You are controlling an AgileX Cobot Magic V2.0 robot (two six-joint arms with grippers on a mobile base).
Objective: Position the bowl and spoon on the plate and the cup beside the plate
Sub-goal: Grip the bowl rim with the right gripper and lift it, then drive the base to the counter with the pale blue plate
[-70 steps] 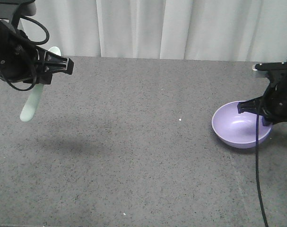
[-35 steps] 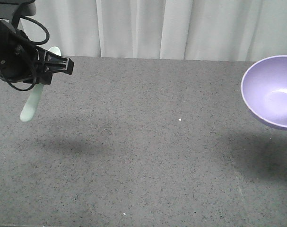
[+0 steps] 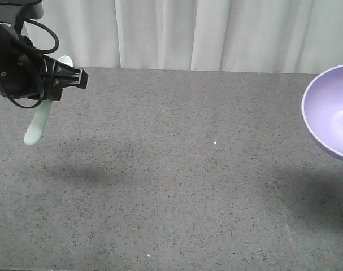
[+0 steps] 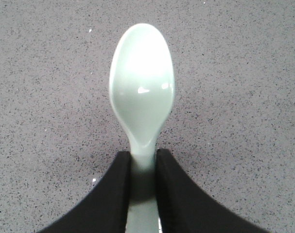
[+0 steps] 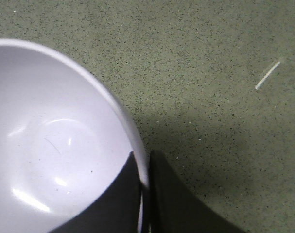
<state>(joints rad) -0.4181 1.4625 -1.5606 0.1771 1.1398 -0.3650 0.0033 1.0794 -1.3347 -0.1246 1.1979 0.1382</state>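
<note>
The pale mint-green spoon [image 3: 37, 125] hangs above the table at the far left, and my left gripper [image 3: 53, 84] is shut on its handle. In the left wrist view the spoon's oval head [image 4: 142, 87] sticks out past the black fingers, and the left gripper [image 4: 143, 158] clamps the neck. The lavender bowl [image 3: 332, 113] floats at the right edge, cut off by the frame. The right gripper [image 5: 146, 162] is shut on the rim of the bowl [image 5: 55, 145], one finger inside and one outside. The plate and the cup are out of view.
A grey speckled tabletop [image 3: 177, 169] spans the view, with a white curtain [image 3: 216, 34] behind its far edge. A small white speck [image 3: 215, 142] lies mid-table. A short white streak [image 5: 267, 75] marks the surface in the right wrist view.
The bowl has been lifted off the table and carried up and to the right. The right arm has left the front view. The left arm and spoon have not moved.
</note>
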